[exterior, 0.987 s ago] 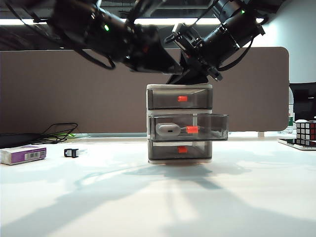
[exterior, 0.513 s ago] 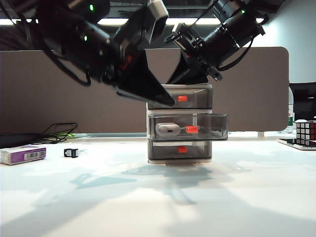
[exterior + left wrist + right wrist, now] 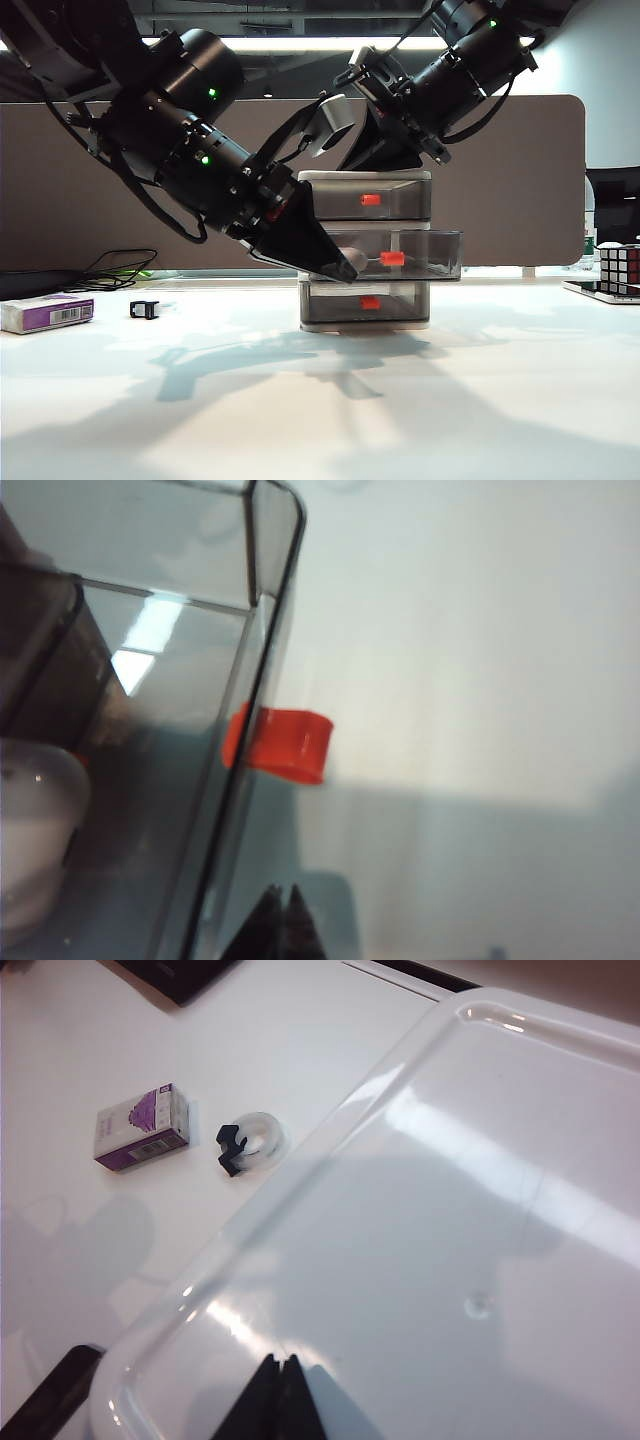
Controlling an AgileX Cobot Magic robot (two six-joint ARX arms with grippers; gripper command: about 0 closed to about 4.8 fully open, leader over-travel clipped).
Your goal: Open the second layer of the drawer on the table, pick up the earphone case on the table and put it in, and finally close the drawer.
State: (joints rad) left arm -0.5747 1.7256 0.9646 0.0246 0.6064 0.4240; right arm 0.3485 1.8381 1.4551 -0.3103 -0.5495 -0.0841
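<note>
The drawer stands mid-table with the second layer pulled out, its red-orange tab facing front. The white earphone case lies inside that layer; in the exterior view my left gripper mostly covers it. My left gripper is almost shut, its tips just outside the layer's front wall, a little short of the tab. My right gripper is shut, its tips on the unit's white top.
A purple-and-white box and a tiny black object lie at the left of the table, with cables behind. A Rubik's cube sits at the far right. A brown partition backs the table.
My left arm has swung down from above the unit to the front of the pulled-out second layer, jaws almost shut. The right arm, the drawer and the case have not moved.
</note>
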